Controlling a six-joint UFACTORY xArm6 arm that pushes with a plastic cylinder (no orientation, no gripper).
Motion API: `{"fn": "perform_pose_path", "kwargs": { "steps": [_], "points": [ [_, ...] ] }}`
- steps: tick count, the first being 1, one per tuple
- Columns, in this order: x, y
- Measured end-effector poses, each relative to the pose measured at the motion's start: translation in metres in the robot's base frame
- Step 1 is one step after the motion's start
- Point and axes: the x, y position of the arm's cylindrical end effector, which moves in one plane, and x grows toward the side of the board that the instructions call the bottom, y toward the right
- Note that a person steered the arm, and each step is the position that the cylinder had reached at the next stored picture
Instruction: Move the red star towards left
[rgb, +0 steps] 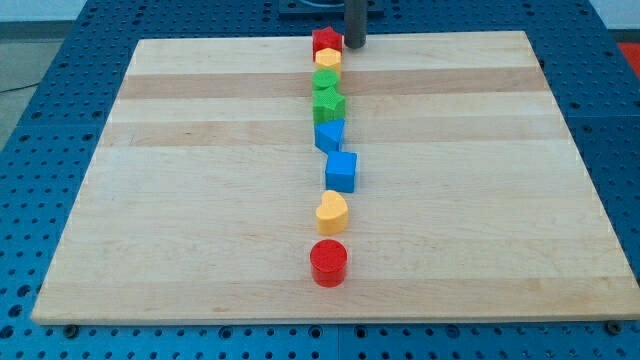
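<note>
The red star sits at the view's top edge of the wooden board, at the head of a column of blocks. My tip is just to the star's right, close to it or touching; I cannot tell which. Below the star run a yellow block, a green block, a green star-like block, a blue block, a blue cube, a yellow heart and a red cylinder.
The board lies on a blue perforated table. The arm's dark base stands just beyond the board's top edge.
</note>
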Motion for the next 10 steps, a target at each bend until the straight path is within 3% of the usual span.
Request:
{"fn": "perform_pose_path", "kwargs": {
  "steps": [2,3,4,5,6,10],
  "points": [
    [-0.005,-0.018],
    [0.037,0.000],
    [0.010,-0.073],
    [0.015,-0.022],
    [-0.005,0.017],
    [-0.010,-0.024]
  ]
}}
